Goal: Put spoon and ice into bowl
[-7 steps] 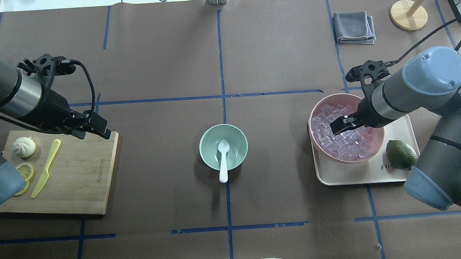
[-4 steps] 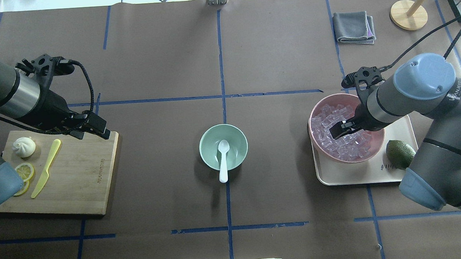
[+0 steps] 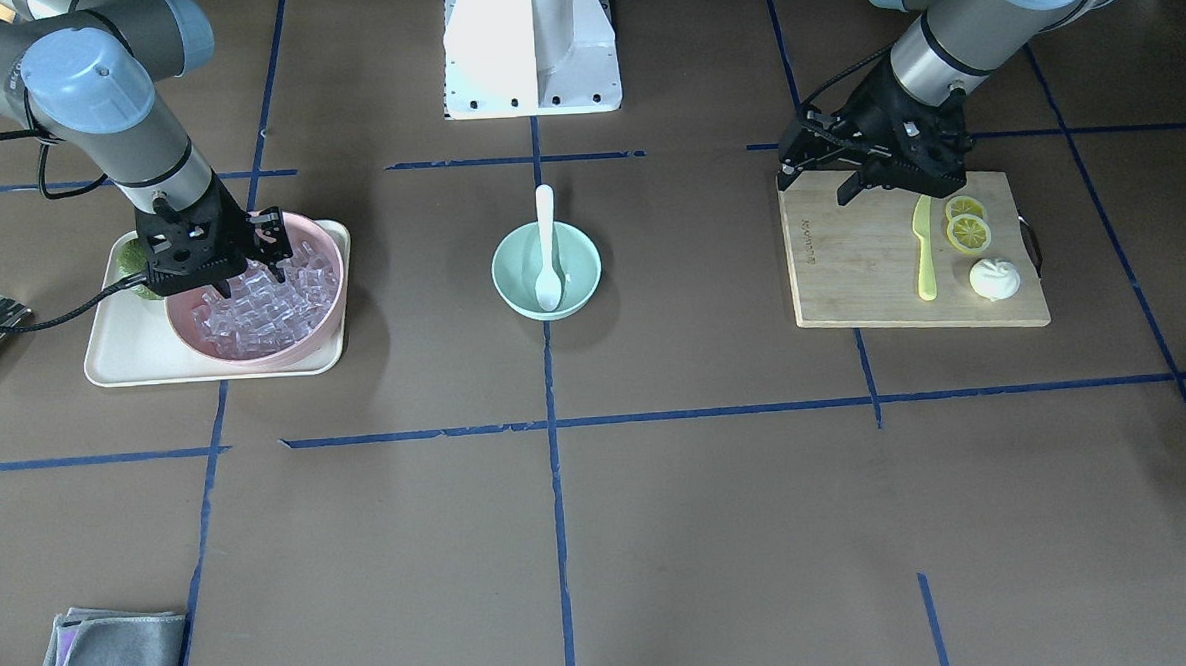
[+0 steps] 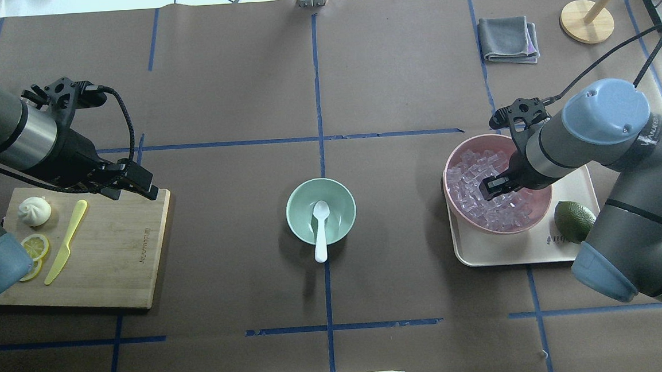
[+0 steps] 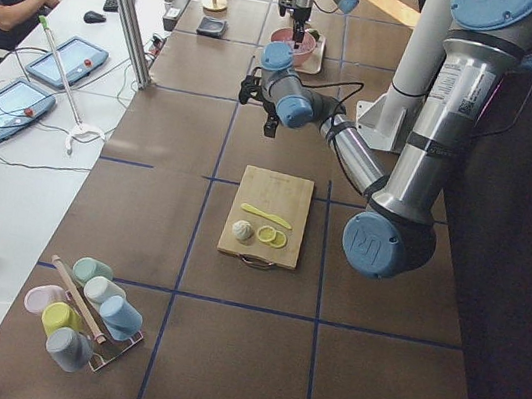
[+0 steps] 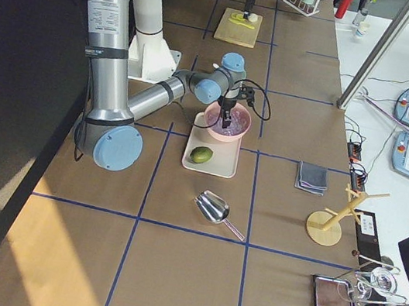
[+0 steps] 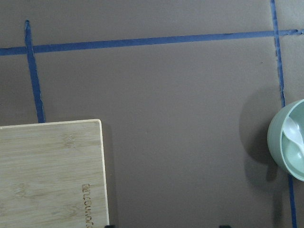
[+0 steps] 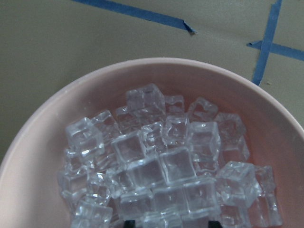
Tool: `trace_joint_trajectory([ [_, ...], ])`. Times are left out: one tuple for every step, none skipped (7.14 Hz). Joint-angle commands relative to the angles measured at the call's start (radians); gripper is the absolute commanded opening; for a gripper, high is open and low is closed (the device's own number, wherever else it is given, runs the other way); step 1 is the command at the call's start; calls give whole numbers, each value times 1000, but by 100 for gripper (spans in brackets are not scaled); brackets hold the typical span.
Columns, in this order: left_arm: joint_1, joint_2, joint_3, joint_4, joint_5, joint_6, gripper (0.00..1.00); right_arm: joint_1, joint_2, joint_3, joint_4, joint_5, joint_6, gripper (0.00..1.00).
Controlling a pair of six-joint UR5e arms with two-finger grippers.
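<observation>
The mint-green bowl [image 4: 338, 208] stands at the table's middle, also in the front view [image 3: 575, 264]. The white spoon [image 4: 320, 232] lies in it, scoop inside, handle out over the near rim. The ice [image 4: 474, 171] is a heap of clear cubes in the pink bowl [image 4: 480, 140]; the right wrist view shows it close up [image 8: 161, 166]. My right gripper [image 4: 491, 188] points down into the heap, fingers apart, with cubes between them. My left gripper [image 4: 136, 189] hangs open and empty over the cutting board's far right corner.
The pink bowl sits on a cream tray [image 4: 519, 252] with a green avocado [image 4: 574, 221]. The wooden cutting board [image 4: 117, 256] holds a yellow knife [image 4: 67, 241], lemon slices [image 4: 35, 247] and a bun [image 4: 34, 210]. A grey cloth [image 4: 509, 39] and a wooden stand [image 4: 586, 21] are far right.
My right gripper has tipped more upright and sunk lower into the ice in the pink bowl. My left arm has barely shifted.
</observation>
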Motion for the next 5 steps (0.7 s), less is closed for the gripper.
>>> trace_joint_trajectory([
  [-2, 2, -1, -1, 0, 0, 78, -2, 2, -1, 1, 2, -2, 20],
  [-5, 2, -1, 1, 0, 0, 78, -2, 0, -1, 1, 3, -3, 1],
  [-8, 8, -1, -1, -2, 0, 78, -2, 5, 4, 1, 9, -3, 0],
  [-8, 9, -2, -1, -2, 0, 78, 2, 44, 10, -3, 14, 0, 0],
  [-8, 12, -11, -1, -2, 0, 78, 3, 90, 36, -13, 31, 15, 0],
])
